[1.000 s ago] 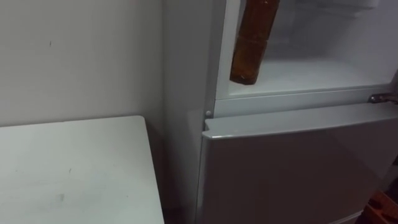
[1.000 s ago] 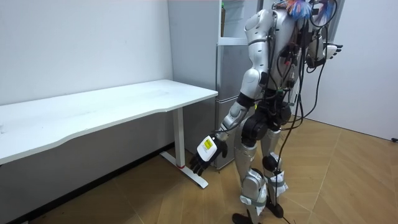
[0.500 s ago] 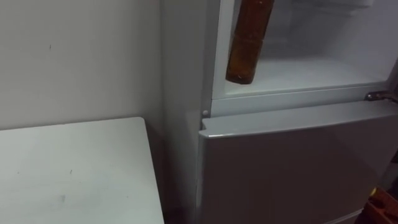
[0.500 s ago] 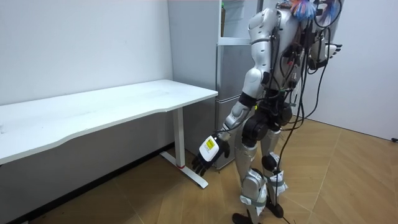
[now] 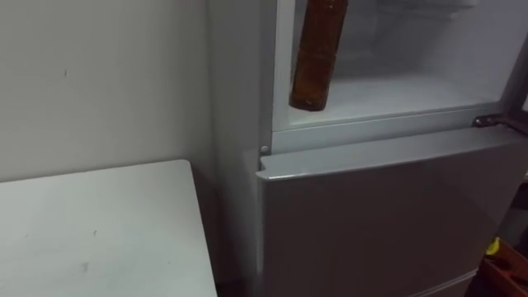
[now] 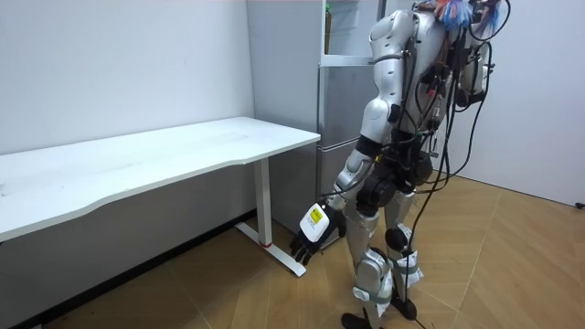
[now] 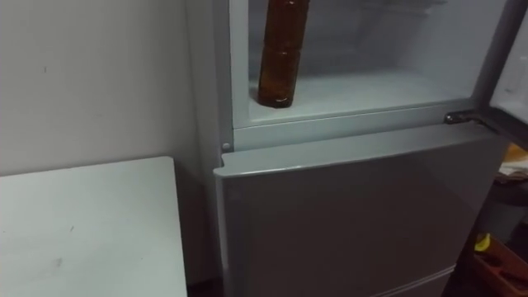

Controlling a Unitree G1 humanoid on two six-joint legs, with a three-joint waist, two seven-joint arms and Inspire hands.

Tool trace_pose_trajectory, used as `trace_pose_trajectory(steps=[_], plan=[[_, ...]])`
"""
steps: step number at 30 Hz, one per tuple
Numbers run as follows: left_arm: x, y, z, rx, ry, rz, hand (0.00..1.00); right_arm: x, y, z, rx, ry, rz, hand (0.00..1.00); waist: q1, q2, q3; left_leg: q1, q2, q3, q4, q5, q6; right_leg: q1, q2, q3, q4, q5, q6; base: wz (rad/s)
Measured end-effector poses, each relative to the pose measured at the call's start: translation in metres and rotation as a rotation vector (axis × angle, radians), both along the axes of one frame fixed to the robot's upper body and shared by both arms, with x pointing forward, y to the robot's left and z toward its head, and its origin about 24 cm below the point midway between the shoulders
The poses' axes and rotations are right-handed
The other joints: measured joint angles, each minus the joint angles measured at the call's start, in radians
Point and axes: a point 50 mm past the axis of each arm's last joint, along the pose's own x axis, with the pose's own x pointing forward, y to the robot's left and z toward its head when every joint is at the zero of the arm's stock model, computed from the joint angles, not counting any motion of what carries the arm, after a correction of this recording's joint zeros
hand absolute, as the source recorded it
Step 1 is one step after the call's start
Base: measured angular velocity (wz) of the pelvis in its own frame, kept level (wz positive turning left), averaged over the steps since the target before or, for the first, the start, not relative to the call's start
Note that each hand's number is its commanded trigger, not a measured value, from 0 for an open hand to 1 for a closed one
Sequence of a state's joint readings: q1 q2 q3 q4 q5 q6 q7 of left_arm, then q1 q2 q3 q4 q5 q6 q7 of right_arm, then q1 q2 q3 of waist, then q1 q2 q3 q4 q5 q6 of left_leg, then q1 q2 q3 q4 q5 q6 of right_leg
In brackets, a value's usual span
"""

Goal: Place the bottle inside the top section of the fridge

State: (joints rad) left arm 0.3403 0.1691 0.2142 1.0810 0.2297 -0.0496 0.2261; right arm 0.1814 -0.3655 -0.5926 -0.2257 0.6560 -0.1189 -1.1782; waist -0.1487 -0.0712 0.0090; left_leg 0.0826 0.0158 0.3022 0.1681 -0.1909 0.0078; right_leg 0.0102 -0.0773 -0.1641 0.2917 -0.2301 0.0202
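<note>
A brown bottle (image 5: 316,58) stands upright at the front left of the open upper fridge compartment (image 5: 412,87), its base on the white shelf. The picture's edge cuts off its top, so I cannot tell whether anything holds it. In the room view I stand facing the fridge (image 6: 340,100), close to it. My left hand (image 6: 311,239) hangs low beside my thigh, fingers relaxed and holding nothing. My right arm is raised near my head at the room view's right, with its hand hidden.
The lower fridge door (image 5: 379,214) is shut. A metal hinge (image 5: 493,121) marks the upper door's right side. A white table (image 5: 99,231) stands left of the fridge against the wall. Orange and yellow objects (image 5: 502,262) lie low at the right.
The eye view has shifted, leaving the fridge a little further left. The bottle looks more upright. My left hand swung slightly toward my legs. My right hand, earlier sticking out sideways, has drawn in.
</note>
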Motion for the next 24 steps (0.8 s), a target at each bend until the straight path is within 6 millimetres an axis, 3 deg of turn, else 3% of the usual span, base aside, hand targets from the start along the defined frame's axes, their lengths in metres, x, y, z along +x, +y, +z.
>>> trace_pose_trajectory(steps=[5,19,24], plan=[[0.005,-0.004,-0.001,-0.012,-0.008,-0.031,0.00,0.009,0.013,0.001,-0.012,-0.035,0.069,0.00,0.020,0.016,-0.0093,0.004,0.004,0.022,0.000,0.000,0.000,-0.011,0.006,0.022,0.002,0.006,-0.003,-0.13],[0.014,-0.011,-0.003,-0.028,-0.023,-0.101,0.00,0.029,0.040,-0.003,-0.037,-0.041,0.282,0.00,0.051,0.023,-0.0107,0.001,0.007,0.021,0.001,0.001,-0.002,-0.009,0.009,0.020,-0.003,0.009,-0.006,0.00],[0.019,-0.019,-0.006,-0.051,-0.013,-0.154,0.00,0.037,0.058,-0.003,-0.072,-0.046,0.391,0.00,0.054,0.041,-0.0167,0.000,0.008,0.021,-0.002,0.001,-0.002,-0.004,0.012,0.020,-0.018,0.014,-0.005,0.00]])
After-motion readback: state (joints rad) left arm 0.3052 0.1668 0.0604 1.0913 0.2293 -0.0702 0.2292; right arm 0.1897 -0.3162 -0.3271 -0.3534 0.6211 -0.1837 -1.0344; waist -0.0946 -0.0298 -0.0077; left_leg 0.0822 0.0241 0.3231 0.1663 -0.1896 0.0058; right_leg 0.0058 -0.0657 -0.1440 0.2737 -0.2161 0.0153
